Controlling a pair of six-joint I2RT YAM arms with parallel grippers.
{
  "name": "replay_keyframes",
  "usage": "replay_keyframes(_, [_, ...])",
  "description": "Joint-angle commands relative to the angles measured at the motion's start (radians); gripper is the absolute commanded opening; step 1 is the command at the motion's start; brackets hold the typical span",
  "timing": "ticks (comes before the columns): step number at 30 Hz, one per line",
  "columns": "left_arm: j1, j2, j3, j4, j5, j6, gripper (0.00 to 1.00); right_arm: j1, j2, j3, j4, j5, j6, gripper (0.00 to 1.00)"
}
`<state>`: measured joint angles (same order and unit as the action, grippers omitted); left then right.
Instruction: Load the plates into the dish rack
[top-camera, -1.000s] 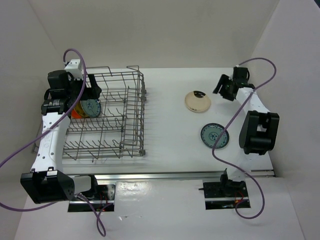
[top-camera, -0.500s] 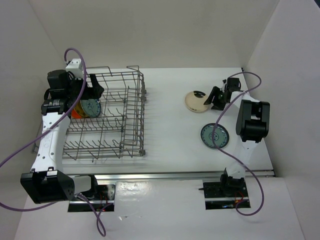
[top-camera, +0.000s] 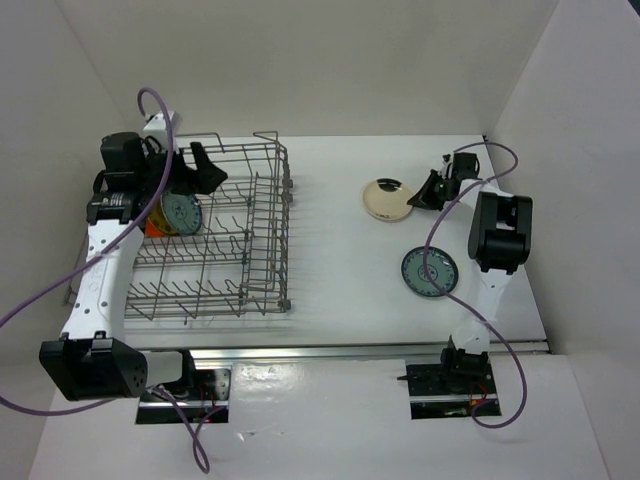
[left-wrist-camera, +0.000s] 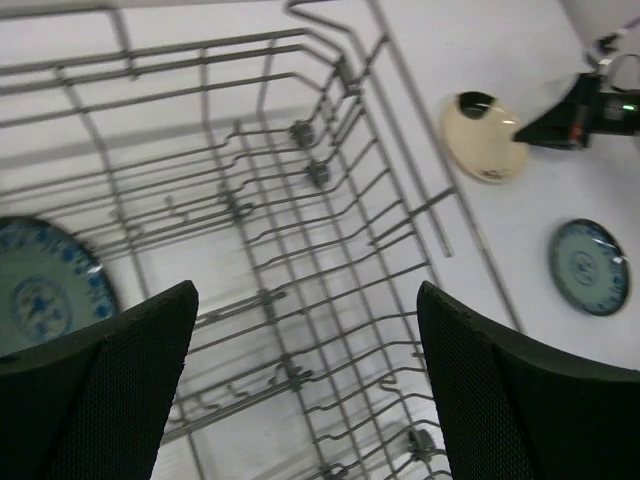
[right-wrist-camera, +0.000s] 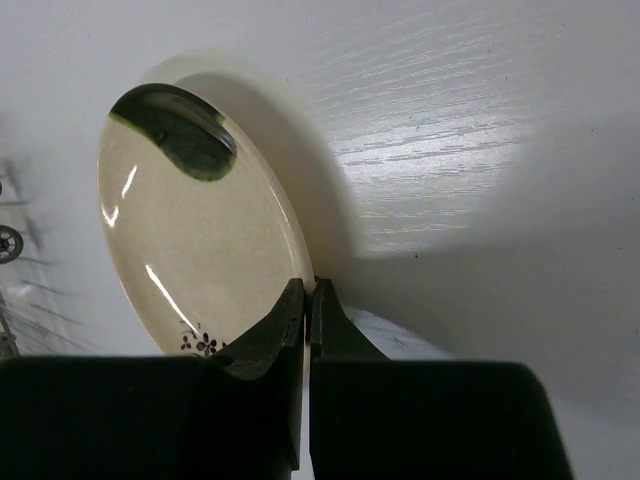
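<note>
The cream plate (top-camera: 386, 199) (right-wrist-camera: 190, 240) with a dark green patch is tilted on the table, its right rim raised. My right gripper (top-camera: 418, 196) (right-wrist-camera: 308, 292) is shut on that rim. A teal-blue plate (top-camera: 430, 272) (left-wrist-camera: 588, 266) lies flat on the table nearer the arm bases. The grey wire dish rack (top-camera: 262, 240) (left-wrist-camera: 330, 190) stands on the left. A teal-blue plate (top-camera: 181, 213) (left-wrist-camera: 40, 285) stands upright in it, with an orange plate (top-camera: 151, 224) behind. My left gripper (top-camera: 203, 167) (left-wrist-camera: 305, 300) hovers open above the rack, holding nothing.
White walls close in the table at the back and both sides. The right arm's purple cable (top-camera: 440, 250) loops over the teal-blue plate on the table. The rack's tall grid side (top-camera: 283, 215) faces the plates on the table.
My right gripper swung in to the cream plate and shut on its right rim; the plate shifted slightly left and tilted. The left gripper rose a little over the rack.
</note>
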<state>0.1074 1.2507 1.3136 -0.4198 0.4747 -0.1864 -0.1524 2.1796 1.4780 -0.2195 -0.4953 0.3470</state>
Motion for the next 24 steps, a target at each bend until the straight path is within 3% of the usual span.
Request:
replay_keyframes(1, [-0.058, 0.021, 0.108, 0.032, 0.146, -0.059, 0.95, 0.004, 0.028, -0.007, -0.061, 0.113, -0.042, 0.00])
replay_keyframes(4, [-0.104, 0.045, 0.121, 0.116, 0.286, -0.163, 0.92, 0.004, -0.090, -0.007, -0.061, 0.078, -0.042, 0.00])
replay_keyframes(8, [-0.211, 0.087, 0.124, 0.311, 0.360, -0.260, 0.92, 0.004, -0.274, -0.007, -0.072, 0.002, -0.051, 0.00])
replay_keyframes(13, [-0.386, 0.237, 0.268, 0.234, 0.294, -0.239, 0.91, 0.031, -0.495, 0.005, -0.084, -0.080, -0.071, 0.00])
replay_keyframes(17, [-0.480, 0.329, 0.300, 0.243, 0.193, -0.239, 0.91, 0.069, -0.599, -0.050, -0.040, -0.190, -0.080, 0.00])
replay_keyframes(24, [-0.520, 0.453, 0.348, 0.283, 0.156, -0.272, 0.84, 0.166, -0.724, -0.097, -0.040, -0.226, -0.100, 0.00])
